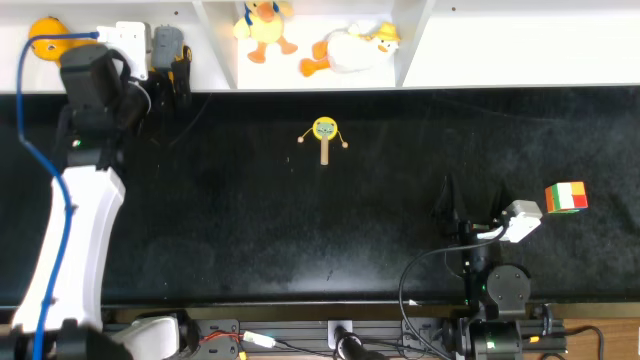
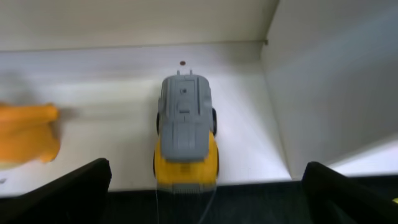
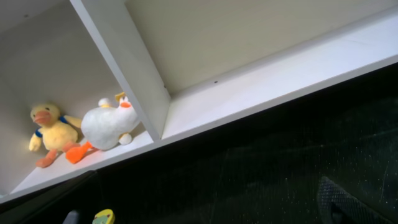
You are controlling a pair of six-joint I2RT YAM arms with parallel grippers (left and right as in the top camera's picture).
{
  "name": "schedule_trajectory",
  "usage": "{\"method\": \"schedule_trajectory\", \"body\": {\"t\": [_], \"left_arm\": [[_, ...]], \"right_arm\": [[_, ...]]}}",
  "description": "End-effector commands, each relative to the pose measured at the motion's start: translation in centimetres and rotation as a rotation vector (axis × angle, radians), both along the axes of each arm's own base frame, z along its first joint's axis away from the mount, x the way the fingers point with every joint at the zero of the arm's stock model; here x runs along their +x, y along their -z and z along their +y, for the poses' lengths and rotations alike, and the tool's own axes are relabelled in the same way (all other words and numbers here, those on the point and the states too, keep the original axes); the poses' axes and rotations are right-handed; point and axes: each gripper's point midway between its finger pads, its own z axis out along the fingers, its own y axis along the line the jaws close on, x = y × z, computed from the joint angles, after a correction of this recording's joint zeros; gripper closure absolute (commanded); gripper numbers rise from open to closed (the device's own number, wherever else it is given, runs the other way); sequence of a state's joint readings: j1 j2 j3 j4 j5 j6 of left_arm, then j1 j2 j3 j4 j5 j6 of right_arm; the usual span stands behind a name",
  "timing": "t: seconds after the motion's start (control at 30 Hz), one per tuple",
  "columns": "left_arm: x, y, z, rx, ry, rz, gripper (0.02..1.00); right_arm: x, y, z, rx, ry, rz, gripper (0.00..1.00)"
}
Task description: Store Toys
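Inside left cubby (image 2: pixel 249 146): grey-and-yellow toy truck (image 2: pixel 185 134).

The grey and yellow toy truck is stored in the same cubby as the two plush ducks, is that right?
No. The toy truck sits in the left cubby, beside an orange toy. The yellow duck and the white duck share the middle cubby, as the top view shows.

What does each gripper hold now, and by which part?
Nothing. The left gripper is open, clear of the toy truck; the right gripper is open and empty.
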State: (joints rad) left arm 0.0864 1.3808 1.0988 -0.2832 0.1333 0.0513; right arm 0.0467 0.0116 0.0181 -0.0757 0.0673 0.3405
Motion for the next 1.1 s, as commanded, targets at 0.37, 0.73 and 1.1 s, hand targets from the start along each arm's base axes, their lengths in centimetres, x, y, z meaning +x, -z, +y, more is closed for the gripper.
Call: {"method": "schedule_trajectory", "body": {"t": [0.37,0.73,1.1], "left_arm": [[-11.1,-1.0,3.0,0.066,-0.215,0.2,0.023],[-13.1,0.3,2.1,0.019,-0.199,0.214,0.02],[-13.2,0.5,1.8,0.008,-0.184,0.223,0.023]], "right_arm": [[0.0,0.4,0.0,0.004,0.002,0.002,0.005],[0.0,0.4,0.0,0.003,0.002,0.002,0.005],[0.0,0.4,0.0,0.003,0.002,0.002,0.009]]}}
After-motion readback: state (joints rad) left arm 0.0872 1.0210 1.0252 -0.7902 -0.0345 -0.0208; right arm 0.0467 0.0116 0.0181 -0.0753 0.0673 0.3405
